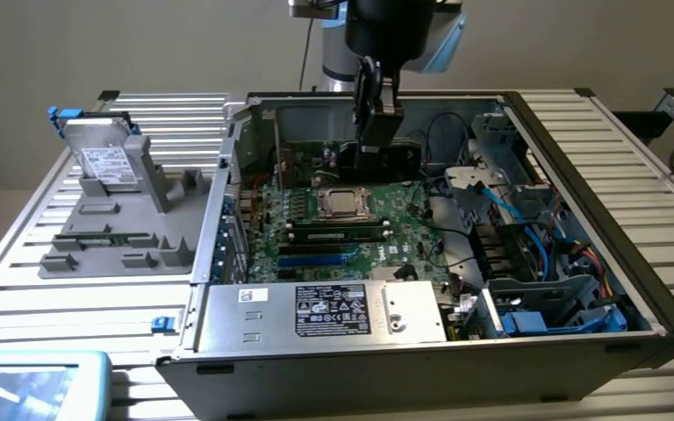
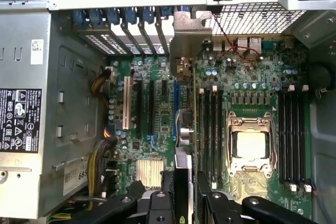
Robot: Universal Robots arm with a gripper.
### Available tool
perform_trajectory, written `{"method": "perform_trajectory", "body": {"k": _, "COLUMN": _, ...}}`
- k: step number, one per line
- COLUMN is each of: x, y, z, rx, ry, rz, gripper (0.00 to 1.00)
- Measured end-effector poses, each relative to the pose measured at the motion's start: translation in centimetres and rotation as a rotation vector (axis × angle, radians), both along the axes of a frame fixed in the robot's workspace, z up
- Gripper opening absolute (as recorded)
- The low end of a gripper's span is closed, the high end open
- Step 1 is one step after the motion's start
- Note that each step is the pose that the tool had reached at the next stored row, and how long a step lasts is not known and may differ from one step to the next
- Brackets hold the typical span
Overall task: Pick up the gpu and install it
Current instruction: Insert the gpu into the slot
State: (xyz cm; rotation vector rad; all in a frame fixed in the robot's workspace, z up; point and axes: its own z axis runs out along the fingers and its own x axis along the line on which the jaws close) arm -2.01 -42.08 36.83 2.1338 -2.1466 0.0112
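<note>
1. The open computer case (image 1: 431, 373) is shown lying on its side on a slatted metal worktop (image 1: 68, 298), with the green motherboard (image 1: 407, 246) exposed inside.
2. In the exterior view, the arm is seen reaching down from above into the case. Its black fingers (image 1: 367, 88) are pinching the gpu (image 1: 378, 140), which is held upright with its dark face showing.
3. The gpu is positioned over the motherboard, on the near side of the processor socket (image 1: 343, 203). Whether its lower edge is touching a slot cannot be told.
4. In the wrist view, the gpu (image 2: 185, 124) is seen edge-on as a thin strip clamped between the two fingers (image 2: 160, 205). It runs between the expansion slots and the memory slots of the motherboard (image 2: 168, 77).
5. The silvery end bracket (image 2: 188, 35) of the gpu is seen at the perforated rear wall of the case, beside a row of blue-tabbed slot covers.
6. The processor socket (image 2: 251, 145) lies on one side of the card and the grey power supply (image 2: 31, 129) on the other.
7. In the exterior view, the labelled power supply (image 1: 313, 311) occupies the near end of the case. A memory stick (image 1: 337, 233) is seated between it and the socket.
8. On the exterior view's left, well apart from the case, a hard drive (image 1: 109, 162) stands propped in a grey foam tray (image 1: 115, 237).
</note>
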Motion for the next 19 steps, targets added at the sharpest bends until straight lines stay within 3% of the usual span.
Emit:
{"method": "perform_trajectory", "body": {"k": 12, "x": -0.9, "y": 0.06, "z": -0.93, "rx": -0.0008, "ry": -0.0003, "rz": 0.000, "gripper": 0.28}}
{"method": "perform_trajectory", "body": {"k": 16, "x": -1.6, "y": 0.06, "z": -1.24, "rx": -0.0029, "ry": -0.0084, "rz": -0.002, "gripper": 0.28}}
{"method": "perform_trajectory", "body": {"k": 19, "x": -1.8, "y": 0.06, "z": -1.40, "rx": -0.0034, "ry": -0.0182, "rz": -0.008, "gripper": 0.28}}
